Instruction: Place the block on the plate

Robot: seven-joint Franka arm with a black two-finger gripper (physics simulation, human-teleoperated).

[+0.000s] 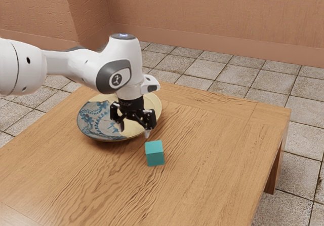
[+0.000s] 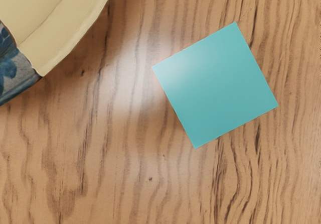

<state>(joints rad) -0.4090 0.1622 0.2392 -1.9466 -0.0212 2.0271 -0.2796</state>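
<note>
My black gripper (image 1: 134,128) stands open above the table in the exterior view, with nothing between its fingers. The teal block (image 1: 155,153) rests on the wood a little below and to the exterior view's right of the fingertips, apart from them. Behind the gripper lies the round plate (image 1: 91,119), cream with a blue patterned part, partly covered by the hand. In the wrist view the block (image 2: 215,85) shows its flat top face, turned at an angle, and the plate's cream rim (image 2: 75,35) lies apart from it.
The wooden table (image 1: 217,150) carries both plate and block. Its far corner and side edge lie toward the exterior view's right, with a tiled floor (image 1: 298,162) beyond.
</note>
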